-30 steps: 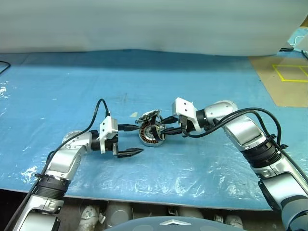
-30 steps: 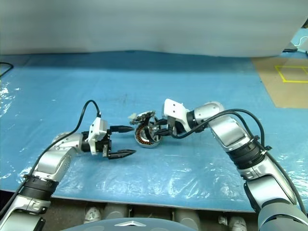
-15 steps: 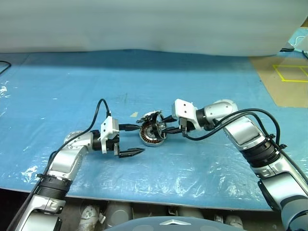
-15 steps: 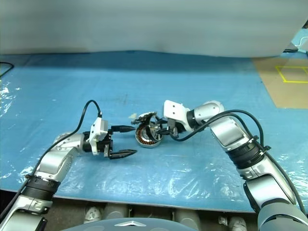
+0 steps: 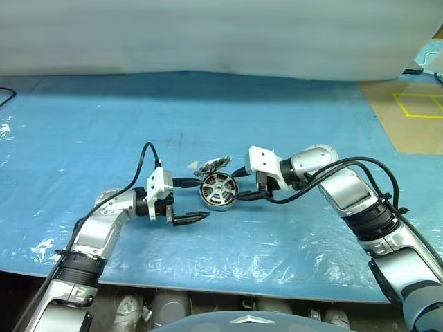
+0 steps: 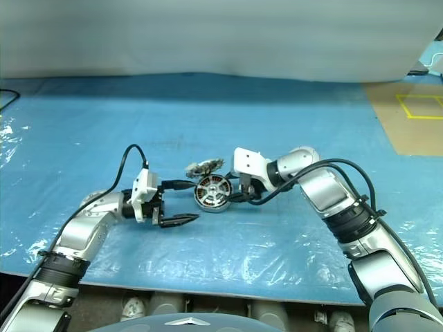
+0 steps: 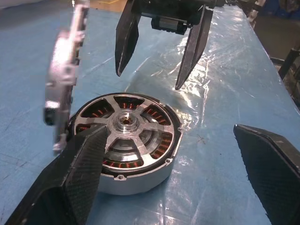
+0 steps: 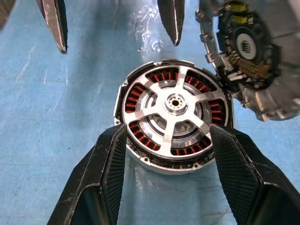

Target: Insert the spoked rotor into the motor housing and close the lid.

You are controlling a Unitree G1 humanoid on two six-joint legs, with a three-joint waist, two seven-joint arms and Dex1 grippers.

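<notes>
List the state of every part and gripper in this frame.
motor housing: lying flat, uncovered.
spoked rotor: seated in the housing, spokes up.
lid: off, tilted on edge beside the housing.
left gripper: open, empty.
right gripper: open, empty, at the housing.

Motor housing [image 8: 173, 123] lies flat on blue sheet, open face up; short gray cylinder, copper windings showing between silver spokes. Spoked rotor [image 8: 174, 107] seated inside it, silver hub centered. Lid [image 8: 255, 61] stands tilted on edge, touching housing's rim, ribbed dark underside toward the housing.
</notes>
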